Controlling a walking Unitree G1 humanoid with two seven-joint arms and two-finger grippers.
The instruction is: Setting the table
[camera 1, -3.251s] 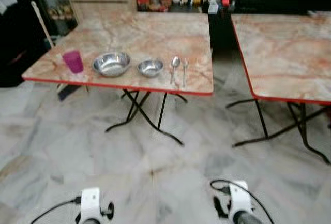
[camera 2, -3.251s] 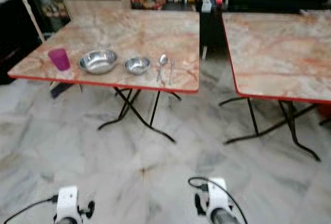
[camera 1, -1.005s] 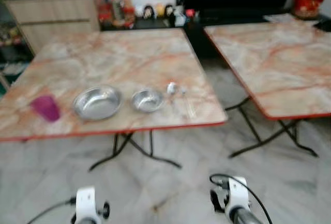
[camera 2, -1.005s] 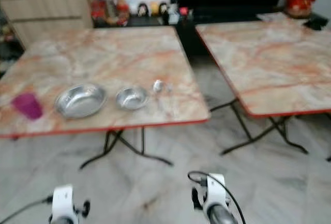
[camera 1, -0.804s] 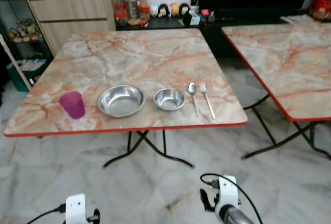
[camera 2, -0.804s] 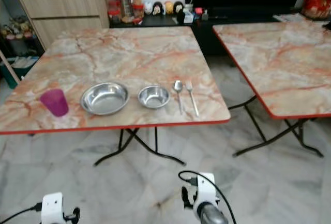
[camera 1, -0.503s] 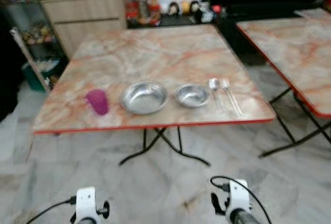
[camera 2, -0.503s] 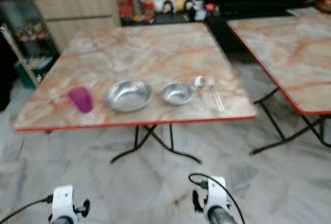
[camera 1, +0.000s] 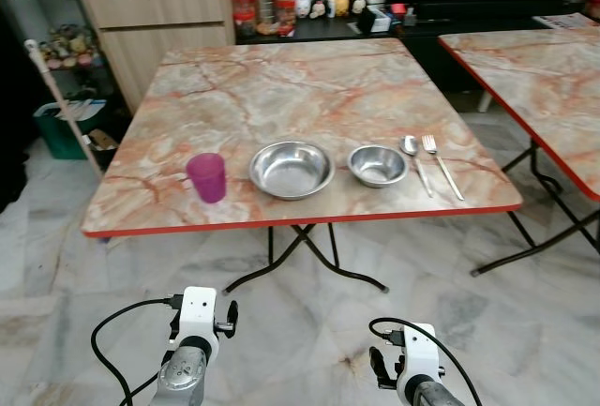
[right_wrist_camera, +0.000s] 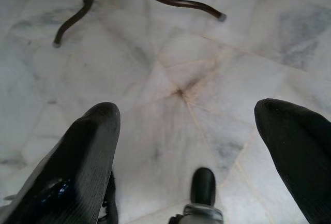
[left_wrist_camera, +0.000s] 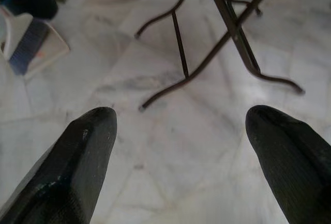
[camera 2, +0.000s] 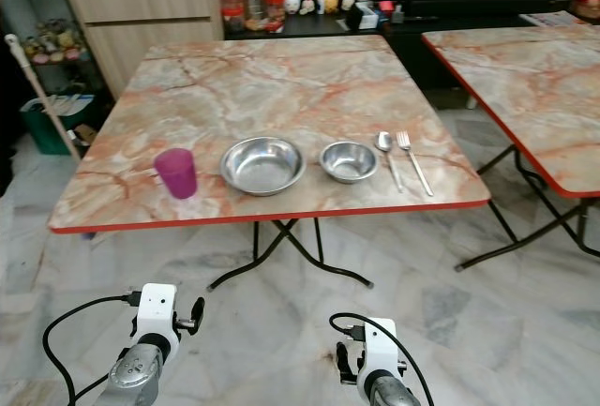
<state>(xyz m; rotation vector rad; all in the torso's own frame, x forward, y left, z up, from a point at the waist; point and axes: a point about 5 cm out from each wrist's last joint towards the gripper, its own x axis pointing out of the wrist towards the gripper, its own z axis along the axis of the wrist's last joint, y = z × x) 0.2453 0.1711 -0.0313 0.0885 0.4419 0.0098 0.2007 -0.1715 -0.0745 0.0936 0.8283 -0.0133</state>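
The view has steadied and closed in on the marble-patterned counter (camera 1: pixel 309 87); left gripper (left_wrist_camera: pixel 178 157) and right gripper (right_wrist_camera: pixel 186 154) hang wide open, empty.

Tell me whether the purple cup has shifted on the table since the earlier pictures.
No. The purple cup sits left of the large steel bowl near the table's red edge, as before; the camera moved.

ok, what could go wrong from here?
1. The spoon and fork lie flat and close together, so a pick may catch both.
2. The purple cup stands near the table's red front edge; a swing of the left end effector could tip it.
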